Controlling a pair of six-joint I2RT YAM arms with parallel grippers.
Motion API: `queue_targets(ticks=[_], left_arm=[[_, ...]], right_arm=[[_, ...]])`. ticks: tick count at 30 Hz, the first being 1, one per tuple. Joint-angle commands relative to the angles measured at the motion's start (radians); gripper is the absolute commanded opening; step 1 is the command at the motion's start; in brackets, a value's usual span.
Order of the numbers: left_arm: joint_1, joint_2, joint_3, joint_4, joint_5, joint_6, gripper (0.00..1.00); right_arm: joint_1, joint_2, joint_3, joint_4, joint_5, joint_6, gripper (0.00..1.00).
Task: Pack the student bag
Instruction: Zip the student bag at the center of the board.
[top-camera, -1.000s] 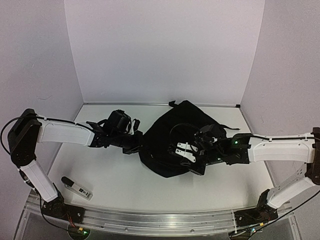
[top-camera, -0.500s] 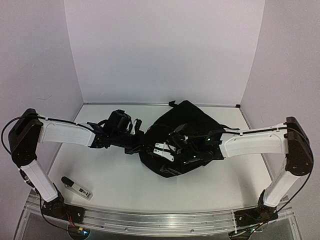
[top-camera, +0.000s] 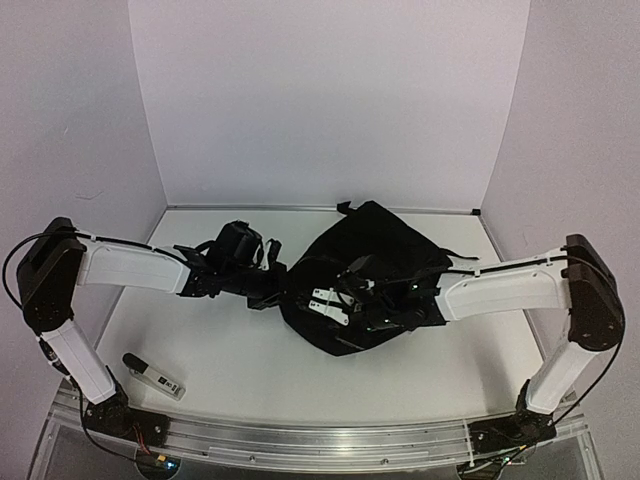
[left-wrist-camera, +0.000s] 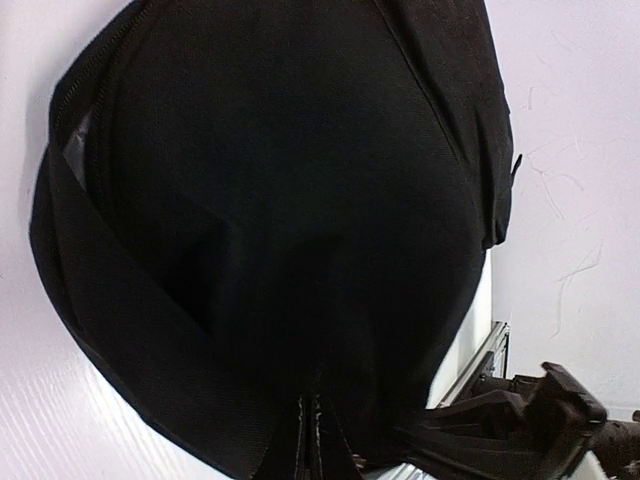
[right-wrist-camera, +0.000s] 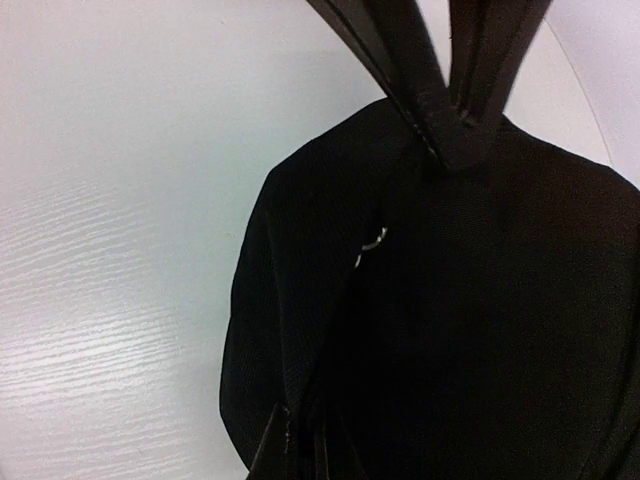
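The student bag (top-camera: 385, 245), a large soft black backpack, lies slumped in the middle of the white table (top-camera: 220, 350). My left gripper (top-camera: 272, 293) is at the bag's left edge, shut on a fold of its fabric. In the left wrist view the bag (left-wrist-camera: 300, 200) fills the frame above the left gripper (left-wrist-camera: 310, 445). My right gripper (top-camera: 320, 300) reaches across the bag to its front left part. In the right wrist view the right gripper (right-wrist-camera: 300, 455) is pinched on the bag (right-wrist-camera: 480, 320). A short black strap sticks out at the bag's far end. What the bag holds is hidden.
A small black-and-white object (top-camera: 153, 375) lies near the table's front left corner. A metal rail (top-camera: 300, 440) runs along the near edge. White walls close the back and both sides.
My right arm has swung left across the bag. Its gripper let go near the bag's middle and shut again on the front left fabric. The left arm has not moved.
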Motion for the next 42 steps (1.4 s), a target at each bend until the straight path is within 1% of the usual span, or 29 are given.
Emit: queue_targets(ticks=[1,9,14,17,19,21,23,24,25,27,28,29,31,33,36,42], left_arm=[[0.048,0.0,0.006,-0.005,-0.049,0.008,0.0],[0.103,0.027,0.006,-0.01,-0.046,0.026,0.0],[0.11,0.027,-0.004,-0.005,-0.041,0.04,0.0],[0.111,0.014,-0.021,0.031,-0.007,0.048,0.0],[0.111,0.01,-0.039,0.095,0.051,0.05,0.0],[0.102,0.012,-0.05,0.178,0.133,0.045,0.0],[0.072,0.016,-0.035,0.199,0.16,0.055,0.0],[0.053,0.022,-0.015,0.191,0.162,0.07,0.0],[0.034,0.031,0.003,0.18,0.163,0.082,0.0],[0.002,0.054,0.041,0.176,0.165,0.086,0.0],[-0.007,0.069,0.052,0.18,0.171,0.082,0.0],[-0.013,0.085,0.062,0.189,0.181,0.074,0.0],[-0.02,0.102,0.073,0.217,0.196,0.057,0.0],[-0.024,0.108,0.073,0.242,0.203,0.04,0.0],[-0.024,0.11,0.077,0.254,0.207,0.024,0.0],[-0.023,0.105,0.079,0.256,0.198,0.01,0.0]], right_arm=[[0.0,-0.145,-0.069,-0.05,-0.004,-0.027,0.0],[0.0,-0.28,-0.213,-0.1,0.018,-0.104,0.0],[0.0,-0.348,-0.291,-0.114,0.054,-0.148,0.0],[-0.009,-0.395,-0.341,-0.118,0.088,-0.193,0.0],[-0.044,-0.42,-0.357,-0.12,0.089,-0.216,0.0],[-0.105,-0.437,-0.353,-0.13,0.063,-0.234,0.0],[-0.163,-0.445,-0.344,-0.139,0.041,-0.261,0.0],[-0.179,-0.443,-0.335,-0.144,0.038,-0.274,0.07],[-0.186,-0.437,-0.321,-0.156,0.033,-0.282,0.18],[-0.188,-0.415,-0.246,-0.249,-0.047,-0.255,0.53],[-0.187,-0.397,-0.196,-0.3,-0.101,-0.211,0.62],[-0.184,-0.372,-0.145,-0.352,-0.159,-0.178,0.67],[-0.164,-0.34,-0.061,-0.409,-0.225,-0.124,0.68],[-0.134,-0.321,-0.015,-0.41,-0.242,-0.087,0.69],[-0.094,-0.28,0.044,-0.376,-0.248,-0.028,0.69],[-0.049,-0.124,0.132,-0.265,-0.224,0.053,0.67]])
